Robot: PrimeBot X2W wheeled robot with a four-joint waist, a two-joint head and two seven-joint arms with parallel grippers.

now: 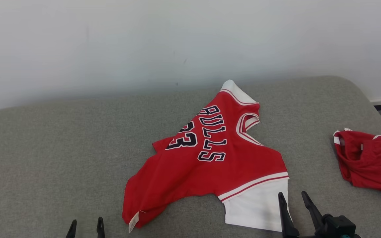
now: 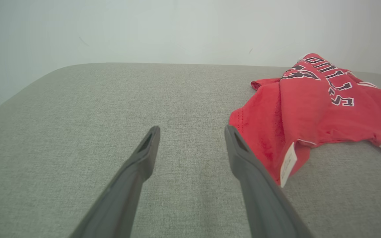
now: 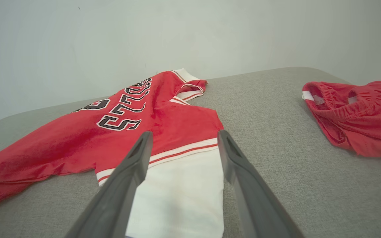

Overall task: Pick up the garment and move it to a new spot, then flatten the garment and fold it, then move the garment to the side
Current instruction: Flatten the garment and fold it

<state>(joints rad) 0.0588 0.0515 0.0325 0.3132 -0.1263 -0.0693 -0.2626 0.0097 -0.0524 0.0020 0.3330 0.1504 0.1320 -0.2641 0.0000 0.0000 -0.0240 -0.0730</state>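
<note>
Lying crumpled, the shirt (image 1: 207, 158) (soft, light, prone to slip) sits just right of the spread left gripper (image 2: 192, 129) fingers. Its white sleeve (image 3: 180, 185) lies, apparently untouched, between the spread right gripper (image 1: 292, 194) fingers. Pinch there.

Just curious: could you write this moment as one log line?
jersey: crumpled on grey surface | left fingers: open, empty | right fingers: open, at jersey's edge
</note>
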